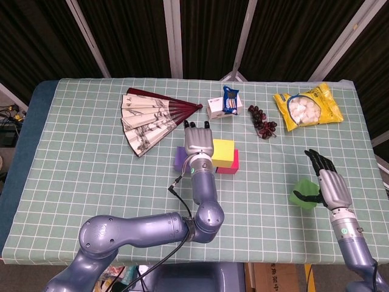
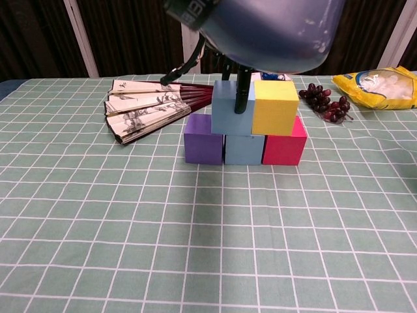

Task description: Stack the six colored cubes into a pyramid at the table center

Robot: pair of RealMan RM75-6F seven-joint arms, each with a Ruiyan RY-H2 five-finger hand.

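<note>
In the chest view a purple cube (image 2: 203, 139), a light blue cube (image 2: 243, 149) and a pink cube (image 2: 285, 144) form a row. On top of them sit a second blue cube (image 2: 227, 108) and a yellow cube (image 2: 274, 106). My left hand (image 1: 196, 143) covers the upper blue cube from above, one finger (image 2: 244, 98) down its front face. At the right of the table, my right hand (image 1: 329, 183) holds a tilted green cube (image 1: 301, 195), its thumb lying across the cube.
A folded-out paper fan (image 1: 149, 117) lies behind and left of the stack. Behind the stack are a small snack box (image 1: 223, 106), a bunch of dark grapes (image 1: 262, 122) and a yellow snack bag (image 1: 307, 106). My left arm (image 2: 260, 29) fills the top of the chest view.
</note>
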